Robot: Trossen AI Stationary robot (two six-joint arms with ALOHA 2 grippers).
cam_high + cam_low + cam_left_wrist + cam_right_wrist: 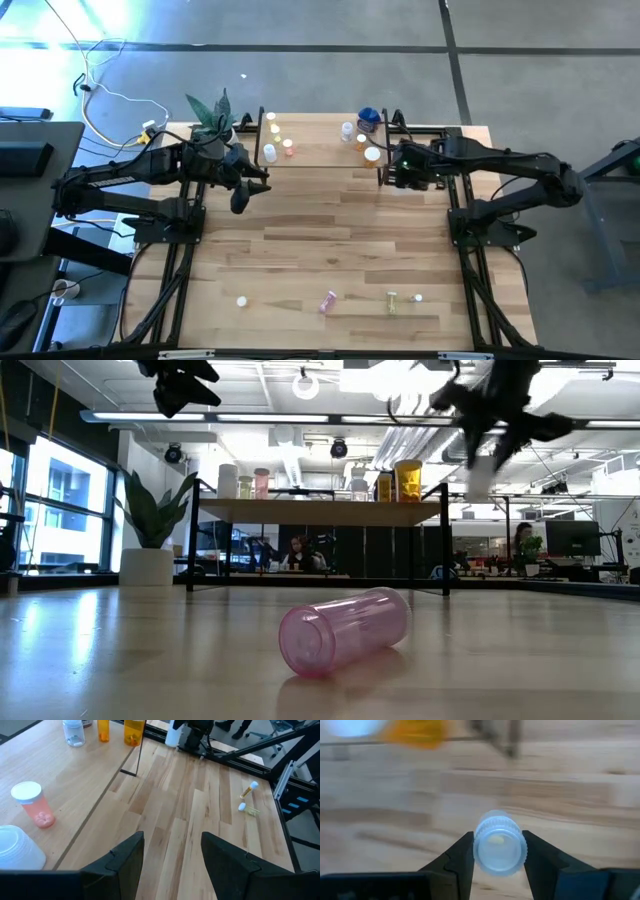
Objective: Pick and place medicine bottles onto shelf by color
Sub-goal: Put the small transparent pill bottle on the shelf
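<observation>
White-capped bottle (499, 847) pinched between the right gripper (498, 851) fingers, held in the air beside the shelf (320, 155).

The right wrist view shows this grip: ribbed round cap, translucent body, dark fingers pressed to both sides. From the low view the same bottle (480, 478) hangs pale under the arm, and a smooth pink bottle (345, 630) lies on its side on the tabletop (150, 660), closed base toward the camera. Overhead, the pink bottle (327, 300) sits near the front edge with a yellow-green bottle (391, 302) close by. The left gripper (172, 855) hovers with fingers spread apart and empty; its view shows a pinkish, white-capped bottle (32, 805) upright on the light-wood shelf board.
</observation>
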